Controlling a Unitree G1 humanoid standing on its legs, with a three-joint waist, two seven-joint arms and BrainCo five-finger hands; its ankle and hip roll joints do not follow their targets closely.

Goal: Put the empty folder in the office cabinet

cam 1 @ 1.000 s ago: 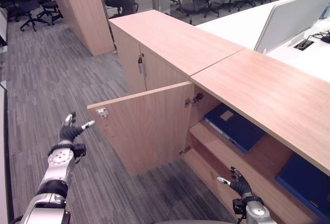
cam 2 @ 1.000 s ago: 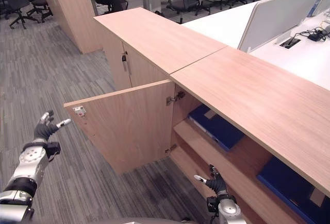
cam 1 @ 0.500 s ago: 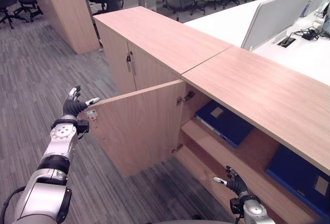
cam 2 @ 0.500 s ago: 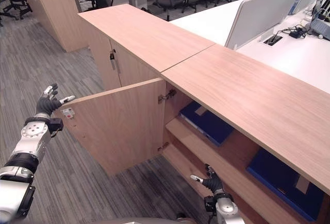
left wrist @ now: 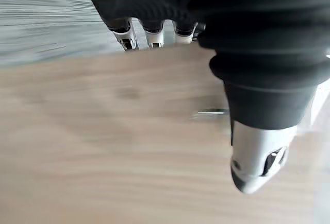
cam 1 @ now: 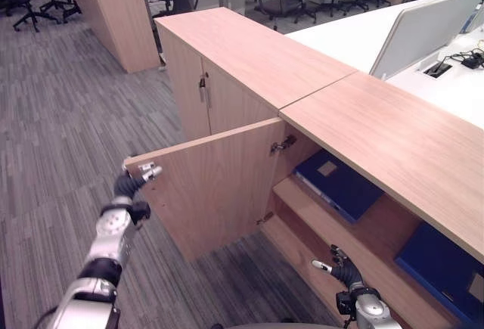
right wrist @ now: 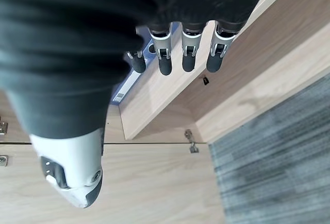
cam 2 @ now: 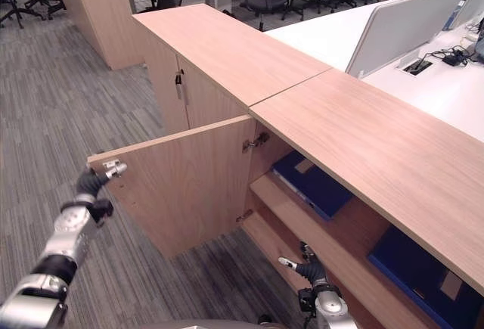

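The wooden cabinet's door (cam 1: 212, 181) stands wide open. A blue folder (cam 1: 338, 185) lies flat on the upper shelf inside, and a second blue folder (cam 1: 442, 261) lies further right. My left hand (cam 1: 127, 187) is at the door's free upper corner, fingers straight against the wood; in the left wrist view its thumb (left wrist: 258, 157) lies over the door panel (left wrist: 103, 147). My right hand (cam 1: 346, 272) hangs low in front of the lower shelf, its fingers (right wrist: 188, 54) relaxed and holding nothing.
A closed cabinet (cam 1: 227, 57) joins this one on the left, and another cabinet (cam 1: 113, 11) stands further back. Office chairs (cam 1: 280, 0) and a desk with a white divider (cam 1: 423, 30) lie beyond. Grey carpet (cam 1: 60, 132) spreads to the left.
The camera has shifted. My left hand has come down from above the door's corner onto its free edge. The right hand has hardly moved.
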